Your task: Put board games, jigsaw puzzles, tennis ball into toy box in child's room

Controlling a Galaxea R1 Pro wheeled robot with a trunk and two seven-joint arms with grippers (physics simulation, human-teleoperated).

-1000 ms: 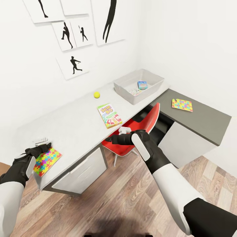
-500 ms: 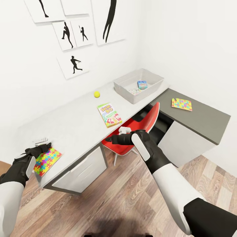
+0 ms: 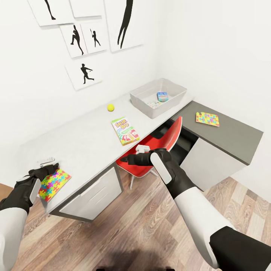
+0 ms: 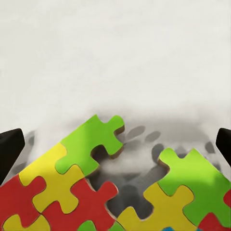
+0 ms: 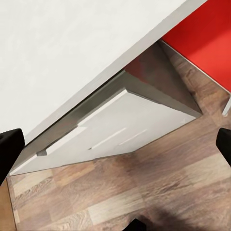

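Note:
The toy box (image 3: 177,91) stands at the table's (image 3: 86,139) far end and holds a blue board game (image 3: 162,96) and a white flat box (image 3: 152,104). The Skip-Bo board game (image 3: 125,131) lies mid-table, and the tennis ball (image 3: 110,107) sits by the wall. One jigsaw puzzle (image 3: 207,119) rests on the dark lower section. The other jigsaw puzzle (image 3: 54,183) (image 4: 72,192) lies at the near left corner, just under my open left gripper (image 3: 52,168) (image 4: 116,147). My right gripper (image 3: 127,160) (image 5: 115,149) hangs open and empty off the table's front edge. The bed is out of view.
A red chair (image 3: 158,145) is tucked under the table beside my right arm. White drawer fronts (image 5: 120,134) sit below the tabletop. Silhouette pictures (image 3: 84,73) hang on the wall behind. Wooden floor (image 3: 131,226) lies in front.
The picture has shifted very slightly. Both arms and all the toys keep their places.

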